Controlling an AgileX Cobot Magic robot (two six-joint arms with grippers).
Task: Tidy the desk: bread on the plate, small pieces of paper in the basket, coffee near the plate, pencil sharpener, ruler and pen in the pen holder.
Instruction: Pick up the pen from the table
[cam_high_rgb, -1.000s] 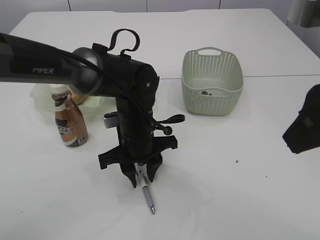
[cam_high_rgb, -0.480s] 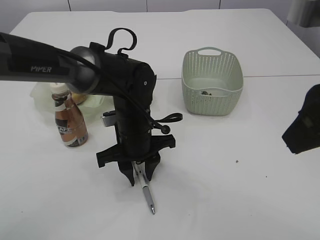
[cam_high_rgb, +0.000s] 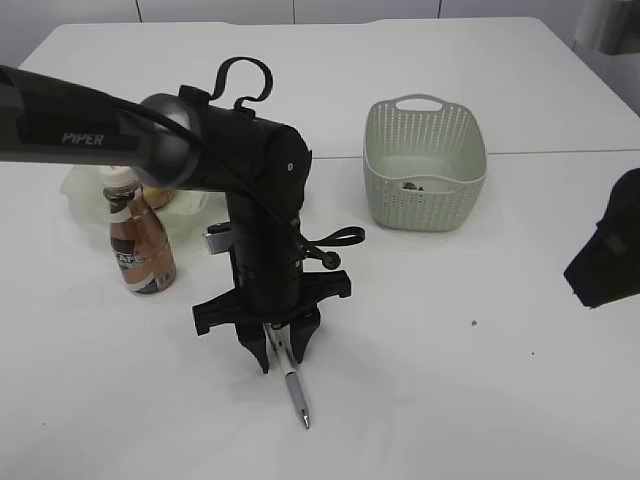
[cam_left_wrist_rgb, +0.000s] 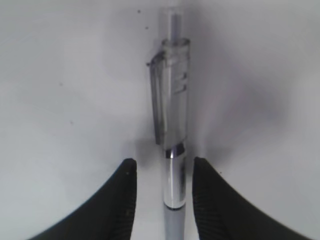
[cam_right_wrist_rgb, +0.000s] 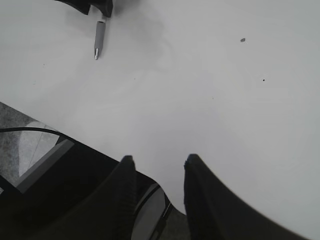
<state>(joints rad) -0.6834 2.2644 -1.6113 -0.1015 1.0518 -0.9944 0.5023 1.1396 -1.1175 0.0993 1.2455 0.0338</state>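
A silver pen (cam_high_rgb: 297, 395) (cam_left_wrist_rgb: 172, 125) with a clear clip end lies on the white desk (cam_high_rgb: 450, 380). My left gripper (cam_high_rgb: 283, 362) (cam_left_wrist_rgb: 164, 162) points straight down over it. Its jaws are open, one on each side of the barrel, with a gap on both sides. The coffee (cam_high_rgb: 140, 245) stands upright beside the pale green plate (cam_high_rgb: 75, 190), where the bread (cam_high_rgb: 156, 196) just shows. The basket (cam_high_rgb: 425, 165) holds a few small scraps. My right gripper (cam_right_wrist_rgb: 160, 159) hangs open and empty over the desk's front edge. Pen holder, ruler and pencil sharpener are not visible.
The left arm (cam_high_rgb: 250, 200) blocks the middle of the desk; a small grey object (cam_high_rgb: 219, 241) pokes out behind it. The right arm (cam_high_rgb: 605, 250) sits at the right edge. The pen's tip (cam_right_wrist_rgb: 99, 42) shows far off in the right wrist view.
The left arm has shifted slightly to the left over the pen. The pen and the right arm have not moved.
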